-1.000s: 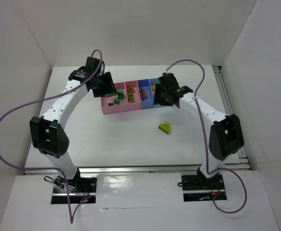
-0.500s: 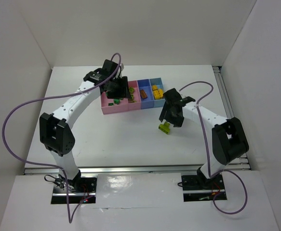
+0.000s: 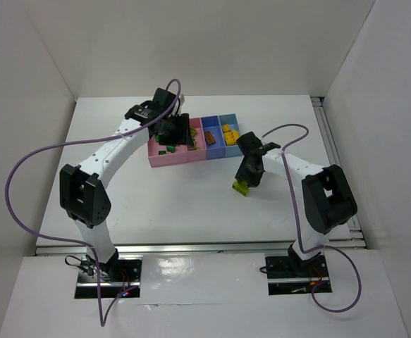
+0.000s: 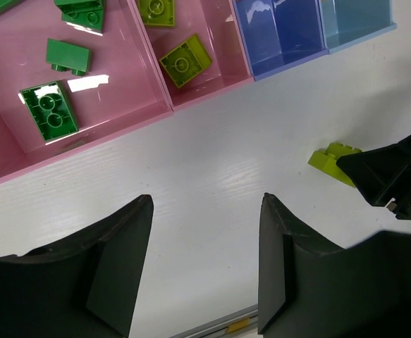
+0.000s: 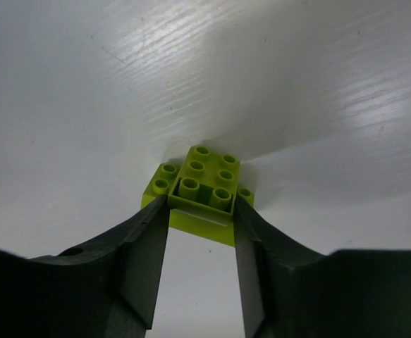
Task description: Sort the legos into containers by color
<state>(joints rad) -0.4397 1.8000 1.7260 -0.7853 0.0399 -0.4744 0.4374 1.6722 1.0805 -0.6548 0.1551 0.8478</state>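
A lime green lego [image 5: 204, 186] made of two stacked bricks lies on the white table [image 3: 191, 197], and my right gripper [image 5: 201, 208] is shut on it, with a finger pressed against each side. From above, that lego [image 3: 242, 187] sits in front of the containers under the right gripper [image 3: 246, 180]. My left gripper [image 4: 205, 204] hangs open and empty over bare table just in front of the wide pink bin [image 4: 120, 98], which holds dark green legos [image 4: 48, 110]. Lime legos [image 4: 184, 62] lie in the narrow pink bin.
The blue-purple bin [image 3: 211, 144] holds an orange-brown brick and the light blue bin [image 3: 228, 143] holds yellow ones. White walls enclose the table on three sides. A metal rail [image 3: 332, 141] runs along the right edge. Purple cables loop from both arms.
My right gripper left the light blue bin, came down to the table and shut on the lime green lego. The left arm swung right over the pink bins.
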